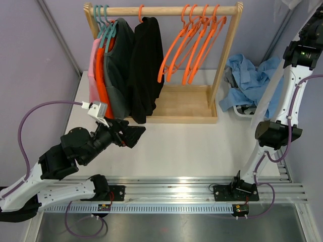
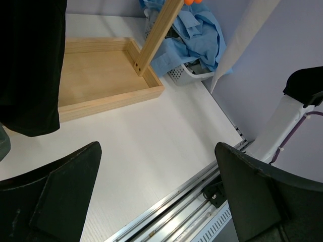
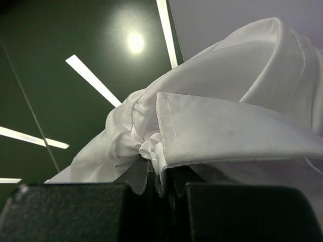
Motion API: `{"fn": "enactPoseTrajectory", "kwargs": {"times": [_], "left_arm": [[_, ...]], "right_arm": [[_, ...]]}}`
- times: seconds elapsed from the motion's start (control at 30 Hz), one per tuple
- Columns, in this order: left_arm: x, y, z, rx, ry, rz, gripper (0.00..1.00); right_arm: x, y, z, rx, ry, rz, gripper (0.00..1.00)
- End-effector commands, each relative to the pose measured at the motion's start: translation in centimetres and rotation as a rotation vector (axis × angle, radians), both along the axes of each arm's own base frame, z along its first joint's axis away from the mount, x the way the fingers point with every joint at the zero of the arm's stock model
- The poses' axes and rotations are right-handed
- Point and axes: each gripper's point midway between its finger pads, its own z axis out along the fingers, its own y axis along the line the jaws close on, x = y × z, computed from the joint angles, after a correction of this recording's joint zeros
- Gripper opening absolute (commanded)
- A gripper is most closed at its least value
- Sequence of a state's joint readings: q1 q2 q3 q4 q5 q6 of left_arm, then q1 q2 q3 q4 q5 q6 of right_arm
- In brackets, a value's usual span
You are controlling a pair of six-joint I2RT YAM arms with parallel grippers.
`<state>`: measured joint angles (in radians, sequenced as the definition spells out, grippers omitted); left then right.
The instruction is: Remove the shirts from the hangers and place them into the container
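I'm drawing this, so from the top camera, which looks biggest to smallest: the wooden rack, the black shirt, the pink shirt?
1. wooden rack
2. black shirt
3. pink shirt, only a thin strip shows

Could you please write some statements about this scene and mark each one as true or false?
1. The right claw is shut on the white shirt. True.
2. The left claw grips the black shirt. False: it is open and holds nothing.
3. Light blue shirts lie in the container. True.
4. Every hanger carries a shirt. False: several orange hangers hang bare.
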<state>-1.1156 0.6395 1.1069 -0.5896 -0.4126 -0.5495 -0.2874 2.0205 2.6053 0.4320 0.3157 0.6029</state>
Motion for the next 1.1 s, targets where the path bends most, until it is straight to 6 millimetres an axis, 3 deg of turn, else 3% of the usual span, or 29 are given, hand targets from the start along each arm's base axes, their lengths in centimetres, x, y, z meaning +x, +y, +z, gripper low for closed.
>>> {"fn": "enactPoseTrajectory", "kwargs": {"times": [0.0, 0.07, 0.1, 0.13, 0.2, 0.27, 0.3, 0.33, 0.4, 0.53, 0.7, 0.8, 0.9, 0.97, 1.07], "left_arm": [[0.3, 0.0, 2.3, -0.045, -0.030, 0.014, 0.99], [0.3, -0.2, 2.2, -0.038, -0.027, 0.011, 0.99], [0.3, -0.2, 2.2, -0.038, -0.025, 0.012, 0.99], [0.5, -0.2, 2.1, -0.036, -0.027, 0.020, 0.99], [0.5, -0.5, 2.2, -0.039, -0.028, 0.015, 0.99], [0.5, -0.7, 2.3, -0.042, -0.028, 0.008, 0.99], [0.5, -0.8, 2.3, -0.042, -0.027, 0.005, 0.99], [0.5, -0.8, 2.1, -0.033, -0.020, 0.006, 0.99], [0.6, -0.7, 2.1, -0.027, -0.018, 0.014, 0.99], [0.8, -0.6, 2.4, -0.028, -0.027, 0.024, 0.99], [1.1, -1.1, 2.3, -0.003, -0.032, 0.025, 0.99], [1.2, -1.2, 2.3, 0.004, -0.035, 0.021, 0.99], [1.2, -1.3, 2.2, -0.001, -0.038, 0.020, 0.99], [1.1, -1.5, 2.1, -0.009, -0.036, 0.011, 0.99], [0.9, -1.5, 1.7, -0.015, -0.029, 0.008, 0.99]], "right_arm": [[-2.4, -0.4, 1.2, -0.025, -0.135, 0.048, 0.00], [-1.9, -1.0, 1.0, -0.031, -0.140, 0.038, 0.00], [-3.1, -0.6, 2.3, -0.047, -0.163, 0.032, 0.00], [-1.6, -1.0, 1.3, -0.039, -0.132, 0.035, 0.00], [-0.7, -1.6, 0.5, -0.035, -0.123, 0.018, 0.00], [1.6, -3.3, -1.6, -0.006, -0.097, 0.004, 0.00], [1.3, -3.3, -1.2, -0.019, -0.118, 0.016, 0.00], [2.7, -3.3, -2.1, -0.031, -0.109, 0.077, 0.00], [2.7, -3.9, -2.4, -0.005, -0.137, 0.143, 0.00], [0.8, -3.9, -1.3, 0.003, -0.229, 0.177, 0.00], [-4.1, -4.0, 1.1, 0.004, -0.425, 0.326, 0.00], [-5.0, -3.9, 1.5, 0.001, -0.453, 0.363, 0.00], [-2.7, -5.1, -0.2, 0.048, -0.411, 0.393, 0.00], [0.1, -5.8, -2.4, 0.069, -0.346, 0.421, 0.00], [5.7, -6.6, -7.4, 0.087, -0.207, 0.465, 0.00]]}}
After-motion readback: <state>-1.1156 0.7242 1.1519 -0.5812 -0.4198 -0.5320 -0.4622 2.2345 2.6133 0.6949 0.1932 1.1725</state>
